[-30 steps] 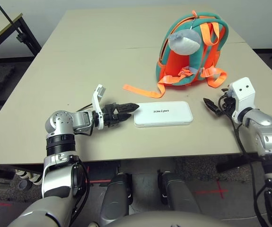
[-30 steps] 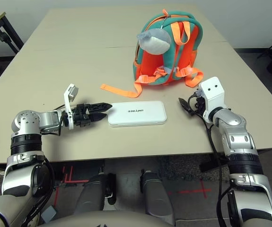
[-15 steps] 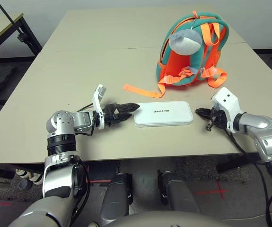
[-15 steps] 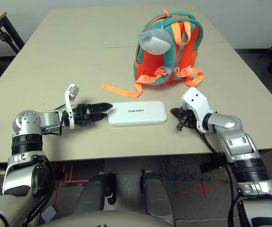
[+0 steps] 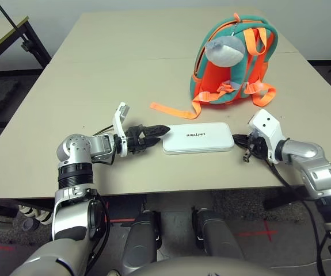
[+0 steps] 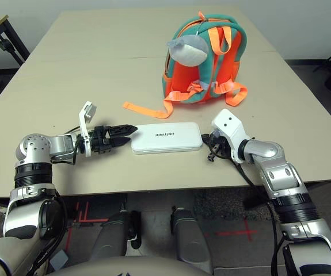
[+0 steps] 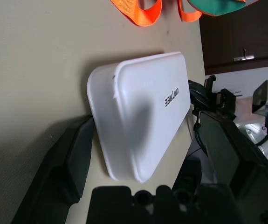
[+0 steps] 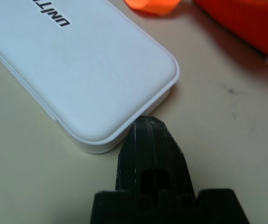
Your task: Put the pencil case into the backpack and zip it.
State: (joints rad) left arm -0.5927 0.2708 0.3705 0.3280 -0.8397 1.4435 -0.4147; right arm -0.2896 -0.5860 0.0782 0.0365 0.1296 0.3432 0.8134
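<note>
Pencil case [image 5: 198, 138]: flat on our table [image 5: 125, 86], between our claws
Left gripper [image 7: 140, 151]: fingers apart, at one end
Right gripper [image 8: 147, 122]: fingers together, at the other
Backpack [image 5: 234, 60]: upright beyond

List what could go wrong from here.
The shut right gripper sits right at the end of the pencil case; pushing might slide the case instead of gripping it.

The open left gripper has the case's other end at its fingertips; closing off-centre could twist it.

The backpack's loose strap might snag a gripper.
</note>
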